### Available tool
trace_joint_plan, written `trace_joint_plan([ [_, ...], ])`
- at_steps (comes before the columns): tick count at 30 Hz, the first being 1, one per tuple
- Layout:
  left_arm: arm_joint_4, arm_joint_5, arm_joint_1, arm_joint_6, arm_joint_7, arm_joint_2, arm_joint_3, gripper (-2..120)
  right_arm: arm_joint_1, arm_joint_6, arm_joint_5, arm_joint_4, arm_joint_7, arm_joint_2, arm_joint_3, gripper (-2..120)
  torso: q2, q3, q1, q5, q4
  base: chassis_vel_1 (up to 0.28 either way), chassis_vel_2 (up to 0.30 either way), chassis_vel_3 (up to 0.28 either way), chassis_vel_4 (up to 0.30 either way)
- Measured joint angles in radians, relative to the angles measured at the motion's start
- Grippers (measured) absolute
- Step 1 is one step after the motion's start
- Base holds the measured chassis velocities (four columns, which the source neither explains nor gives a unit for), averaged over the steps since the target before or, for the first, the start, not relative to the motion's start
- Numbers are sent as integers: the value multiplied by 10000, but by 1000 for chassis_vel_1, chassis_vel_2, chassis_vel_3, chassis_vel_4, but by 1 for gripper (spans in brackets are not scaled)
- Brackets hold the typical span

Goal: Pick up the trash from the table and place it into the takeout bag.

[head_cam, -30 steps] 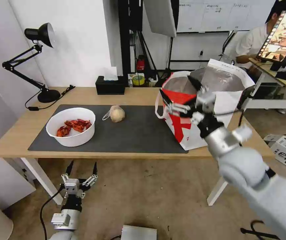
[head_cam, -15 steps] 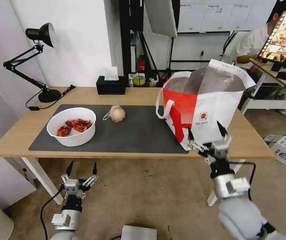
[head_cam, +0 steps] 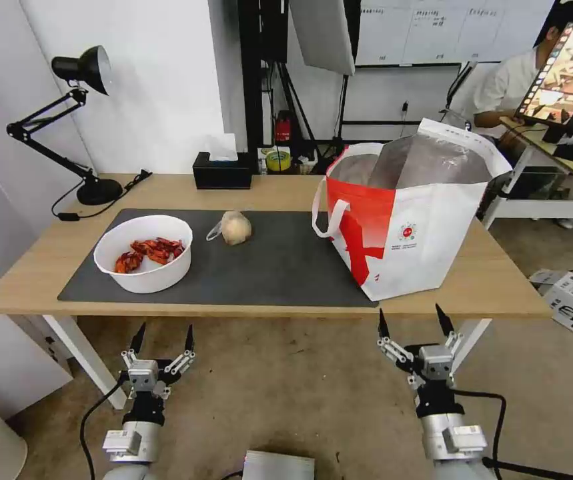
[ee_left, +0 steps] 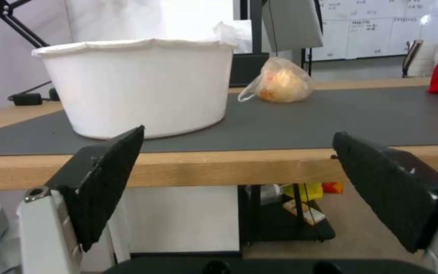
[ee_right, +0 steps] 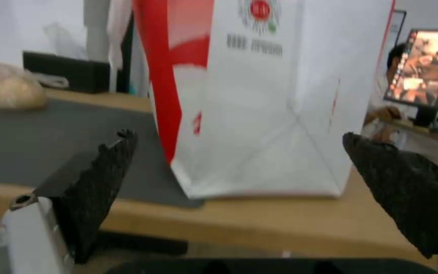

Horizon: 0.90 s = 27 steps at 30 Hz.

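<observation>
The boxy white-and-red takeout bag on the light-wood table carries a small round red logo above print too small to read. My right gripper and left gripper hang below the table edge, spread wide and empty.

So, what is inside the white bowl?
The bowl on the mat holds red crayfish shells, heaped on one side. Whatever lies under the shells is covered.
</observation>
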<state>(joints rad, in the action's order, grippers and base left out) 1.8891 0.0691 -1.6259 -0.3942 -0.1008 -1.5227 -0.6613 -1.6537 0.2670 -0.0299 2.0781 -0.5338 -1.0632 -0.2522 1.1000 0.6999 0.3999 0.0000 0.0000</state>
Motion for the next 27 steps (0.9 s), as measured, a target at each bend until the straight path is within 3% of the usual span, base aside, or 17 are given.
trace_joint_plan([
  [17, 1, -62, -61, -33, 1, -72, -32, 100, 160, -22, -1101, -588, 146, -38, 403, 99, 0, 1, 1, 1, 0, 0, 0, 0, 0],
  [27, -22, -62, -15, -42, 2, -52, -47, 100, 734, -443, -1793, -122, 395, 135, 798, 99, 0, 1, 1, 0, 0, 0, 0, 0, 0],
])
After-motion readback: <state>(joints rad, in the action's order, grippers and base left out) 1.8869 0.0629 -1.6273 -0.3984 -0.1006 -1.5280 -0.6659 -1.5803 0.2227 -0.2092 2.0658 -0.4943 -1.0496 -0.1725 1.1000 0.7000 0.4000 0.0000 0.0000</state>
